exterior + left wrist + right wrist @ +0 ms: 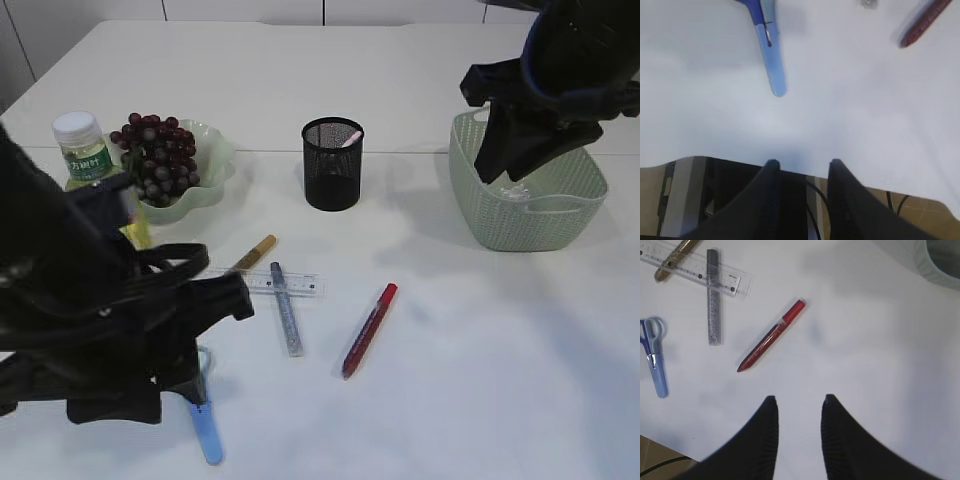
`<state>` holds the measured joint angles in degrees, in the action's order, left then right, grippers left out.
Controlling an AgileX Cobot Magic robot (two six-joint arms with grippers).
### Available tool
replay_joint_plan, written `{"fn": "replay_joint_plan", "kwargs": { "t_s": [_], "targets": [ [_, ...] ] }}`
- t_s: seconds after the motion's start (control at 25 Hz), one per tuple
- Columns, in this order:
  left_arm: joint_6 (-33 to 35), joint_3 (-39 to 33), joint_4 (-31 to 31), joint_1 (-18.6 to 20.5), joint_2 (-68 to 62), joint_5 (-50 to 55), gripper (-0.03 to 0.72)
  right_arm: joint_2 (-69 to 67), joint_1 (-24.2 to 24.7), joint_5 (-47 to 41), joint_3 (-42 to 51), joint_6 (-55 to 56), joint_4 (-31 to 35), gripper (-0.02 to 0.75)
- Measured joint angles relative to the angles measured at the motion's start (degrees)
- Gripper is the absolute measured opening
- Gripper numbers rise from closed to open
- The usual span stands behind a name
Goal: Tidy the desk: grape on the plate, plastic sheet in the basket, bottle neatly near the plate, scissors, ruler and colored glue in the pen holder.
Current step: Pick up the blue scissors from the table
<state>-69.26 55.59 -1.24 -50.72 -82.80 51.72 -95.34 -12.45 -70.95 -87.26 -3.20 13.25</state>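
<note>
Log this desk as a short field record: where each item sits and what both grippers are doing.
grapes: on green plate
bottle: upright, left of plate
pen holder: upright, one pink-tipped item inside
basket: back right, clear item inside
ruler: flat on table, silver glue pen lying across it, gold glue pen also across it
red glue pen: on table, apart from the others
scissors: on table, near front edge
left gripper: open, empty, above front edge
right gripper: open, empty
</note>
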Motion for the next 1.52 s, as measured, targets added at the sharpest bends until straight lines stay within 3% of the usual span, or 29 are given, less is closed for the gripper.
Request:
{"fn": "replay_joint_plan", "kwargs": {
  "t_s": [0.24,0.56,1.04,1.24,1.52],
  "targets": [
    [-8.8,-0.1,-1.9,-0.1,-9.5,-1.8,0.241,0.0,0.0,0.0,0.0,-0.4,0.0,0.253],
    [-12.4,-0.1,-7.3,0.2,-16.2,-3.4,0.241,0.0,0.0,0.0,0.0,-0.7,0.0,0.254],
    [-12.9,-0.1,-8.9,6.0,-16.2,-9.7,0.265,0.0,0.0,0.0,0.0,-0.8,-0.2,0.254],
    [-12.4,-0.1,-8.4,6.6,-18.4,-10.1,0.316,0.0,0.0,0.0,0.0,-0.8,-0.2,0.255],
    [-8.6,-0.1,-5.8,6.6,-21.1,-10.8,0.323,0.0,0.0,0.0,0.0,-0.9,-0.3,0.255]
  ]
}}
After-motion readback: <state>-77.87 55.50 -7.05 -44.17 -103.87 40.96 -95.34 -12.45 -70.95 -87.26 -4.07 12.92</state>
